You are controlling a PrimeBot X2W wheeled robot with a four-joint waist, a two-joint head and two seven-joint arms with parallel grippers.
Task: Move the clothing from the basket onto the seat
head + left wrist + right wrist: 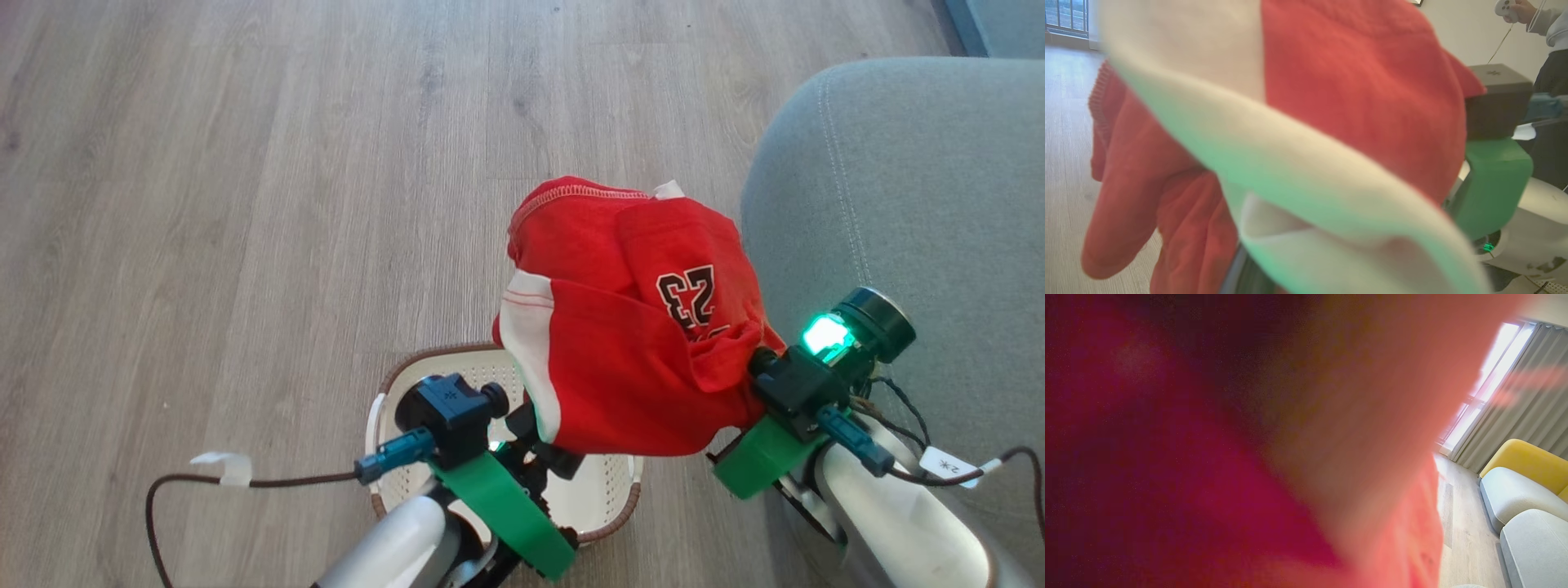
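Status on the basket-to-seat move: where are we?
Done: the red garment is lifted out of the basket, whose visible floor looks bare. In hand: it hangs above the basket, the right hand shut into its edge, the left hand under it. To do: carry it right and lay it on the grey seat.

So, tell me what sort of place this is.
Most likely a living room or lounge: wood-plank floor, a grey upholstered seat, and a curtained window near a yellow sofa and pale cushions.

Wood floor [245, 163] carries basket [608, 490] and seat [898, 204].
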